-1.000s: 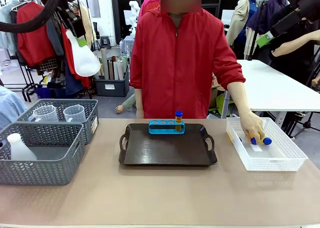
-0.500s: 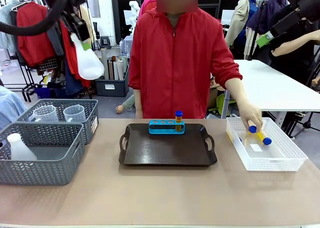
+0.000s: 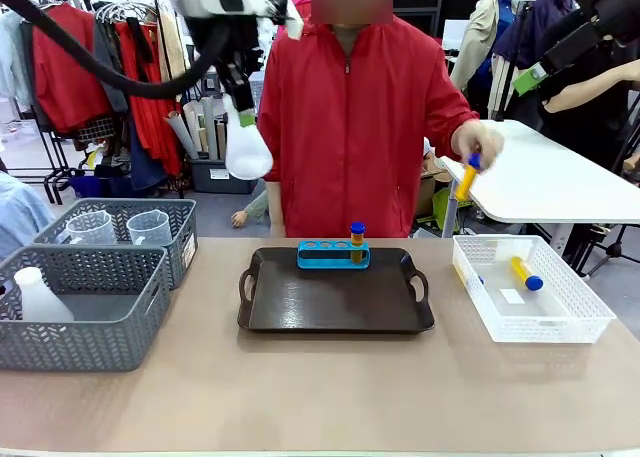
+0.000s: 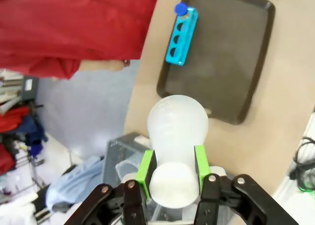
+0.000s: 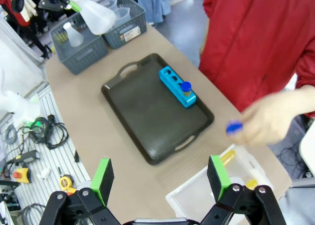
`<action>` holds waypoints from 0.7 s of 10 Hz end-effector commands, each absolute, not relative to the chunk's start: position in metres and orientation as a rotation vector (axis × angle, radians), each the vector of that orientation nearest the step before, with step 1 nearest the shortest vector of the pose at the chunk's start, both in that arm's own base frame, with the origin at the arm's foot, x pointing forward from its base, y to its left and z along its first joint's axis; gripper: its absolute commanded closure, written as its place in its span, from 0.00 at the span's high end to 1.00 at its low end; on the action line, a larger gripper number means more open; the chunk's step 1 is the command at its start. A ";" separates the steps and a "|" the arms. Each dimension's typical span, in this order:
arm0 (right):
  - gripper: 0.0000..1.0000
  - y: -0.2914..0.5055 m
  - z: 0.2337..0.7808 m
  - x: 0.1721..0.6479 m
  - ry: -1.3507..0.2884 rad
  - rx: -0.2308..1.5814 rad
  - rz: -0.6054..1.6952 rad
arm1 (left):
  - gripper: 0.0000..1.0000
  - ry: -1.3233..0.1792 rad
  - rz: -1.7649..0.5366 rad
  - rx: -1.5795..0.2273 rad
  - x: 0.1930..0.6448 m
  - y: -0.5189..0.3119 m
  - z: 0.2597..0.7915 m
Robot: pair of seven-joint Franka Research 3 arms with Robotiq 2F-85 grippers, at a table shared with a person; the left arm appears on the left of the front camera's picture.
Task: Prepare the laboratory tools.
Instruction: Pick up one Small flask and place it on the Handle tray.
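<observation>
The left claw (image 4: 172,162) is pinching the narrow neck of the translucent white conical flask (image 4: 177,120) between its green pads, holding it high above the tan table (image 3: 320,397) with the wide rounded base hanging down. The right claw (image 5: 160,178) is hovering spread wide and empty. The person's hand (image 3: 480,140) is holding a slim orange tube (image 3: 466,180) aloft. Another blue-capped tube (image 3: 357,239) is standing in the small blue rack (image 3: 328,255) on the smooth dark tray (image 3: 335,302).

slim orange-filled blue-capped tubes (image 3: 357,241): 4 | translucent white conical flasks (image 3: 247,149): 2 | clear handled measuring beakers (image 3: 150,227): 2 | small blue tube rack (image 3: 325,255): 1 | grey woven baskets (image 3: 80,327): 2, at 9 o'clock | dark handled tray (image 3: 335,302): 1 | white mesh bin (image 3: 550,327): 1, at 3 o'clock
</observation>
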State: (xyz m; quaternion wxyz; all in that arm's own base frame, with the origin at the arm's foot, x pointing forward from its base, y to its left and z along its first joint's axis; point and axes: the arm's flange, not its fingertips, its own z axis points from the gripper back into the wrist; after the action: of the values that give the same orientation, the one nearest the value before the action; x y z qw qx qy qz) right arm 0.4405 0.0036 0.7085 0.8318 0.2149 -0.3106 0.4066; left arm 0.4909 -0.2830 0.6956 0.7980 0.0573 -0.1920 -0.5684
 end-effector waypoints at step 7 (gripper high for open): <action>1.00 0.004 0.710 0.440 -0.666 0.464 0.867 | 0.00 -0.254 -1.548 0.119 0.562 -0.406 0.595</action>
State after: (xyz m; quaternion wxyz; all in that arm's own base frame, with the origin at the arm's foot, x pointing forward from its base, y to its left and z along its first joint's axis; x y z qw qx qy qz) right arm 0.4405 0.0034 0.7085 0.8321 0.2146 -0.3105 0.4064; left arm 0.5501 -0.3993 0.5815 0.7206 0.0419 -0.1171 -0.6821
